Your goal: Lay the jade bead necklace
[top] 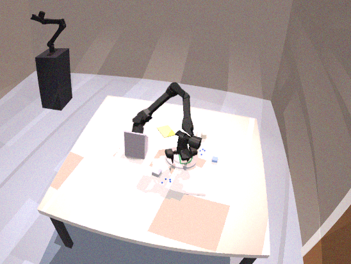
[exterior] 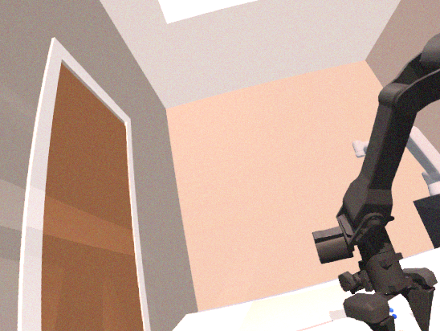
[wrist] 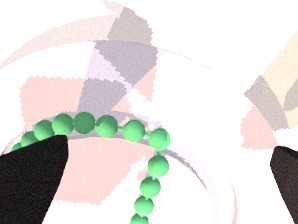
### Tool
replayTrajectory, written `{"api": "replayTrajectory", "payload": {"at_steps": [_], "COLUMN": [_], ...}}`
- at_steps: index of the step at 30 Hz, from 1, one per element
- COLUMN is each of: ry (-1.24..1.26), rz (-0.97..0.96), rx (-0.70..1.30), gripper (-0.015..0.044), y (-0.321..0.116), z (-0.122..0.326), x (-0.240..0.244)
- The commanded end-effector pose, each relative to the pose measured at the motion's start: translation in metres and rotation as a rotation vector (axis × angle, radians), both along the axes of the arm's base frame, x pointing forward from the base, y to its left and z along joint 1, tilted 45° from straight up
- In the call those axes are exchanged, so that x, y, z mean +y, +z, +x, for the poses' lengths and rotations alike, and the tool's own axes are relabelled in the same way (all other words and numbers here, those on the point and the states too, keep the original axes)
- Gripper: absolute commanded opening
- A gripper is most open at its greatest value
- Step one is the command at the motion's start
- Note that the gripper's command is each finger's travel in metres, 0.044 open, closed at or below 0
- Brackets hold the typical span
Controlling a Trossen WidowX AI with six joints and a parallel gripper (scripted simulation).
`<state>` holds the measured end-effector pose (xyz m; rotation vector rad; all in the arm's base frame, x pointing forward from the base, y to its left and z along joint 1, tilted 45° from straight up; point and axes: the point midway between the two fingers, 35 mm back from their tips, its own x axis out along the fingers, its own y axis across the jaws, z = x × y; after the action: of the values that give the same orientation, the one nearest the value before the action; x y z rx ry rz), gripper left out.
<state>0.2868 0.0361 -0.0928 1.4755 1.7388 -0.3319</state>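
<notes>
One yellow square (top: 166, 131) lies on the white table (top: 106, 211).

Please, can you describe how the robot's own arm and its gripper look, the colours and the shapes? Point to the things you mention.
The arm (top: 187, 110) (exterior: 385, 140) is matte black, with long, slim links and chunkier, angular joints. A stubby black cylinder (top: 195, 142) (exterior: 333, 245) sticks out near the wrist. The gripper (top: 179, 157) (wrist: 173, 152) is also black, with two bulky finger mounts narrowing to tapered fingers. I see no readable markings.

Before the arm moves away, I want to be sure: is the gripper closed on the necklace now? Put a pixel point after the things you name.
No, the gripper (wrist: 173, 152) is open, its fingers wide apart with the green necklace (wrist: 106, 126) loose between them.
</notes>
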Motion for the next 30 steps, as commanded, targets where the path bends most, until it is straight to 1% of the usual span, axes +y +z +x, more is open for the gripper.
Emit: {"api": "replayTrajectory", "payload": {"at_steps": [1,8,10,15,20,23,24,30], "ry": [0.005,0.005,-0.007,-0.085,-0.088,-0.088,-0.086,-0.086], "rz": [-0.003,-0.003,-0.003,-0.002,-0.002,-0.001,-0.004,-0.003], "rx": [-0.005,-0.005,0.007,0.082,0.085,0.085,0.069,0.071], "gripper": [0.044,0.044,0.0387,0.0256,0.0125,0.012,0.012,0.012], "y": [0.0,0.0,0.004,0.03,0.026,0.02,0.026,0.022], "z": [0.001,0.001,0.001,0.001,0.001,0.001,0.004,0.004], "x": [0.0,0.0,-0.002,-0.015,-0.01,-0.004,-0.01,-0.006]}}
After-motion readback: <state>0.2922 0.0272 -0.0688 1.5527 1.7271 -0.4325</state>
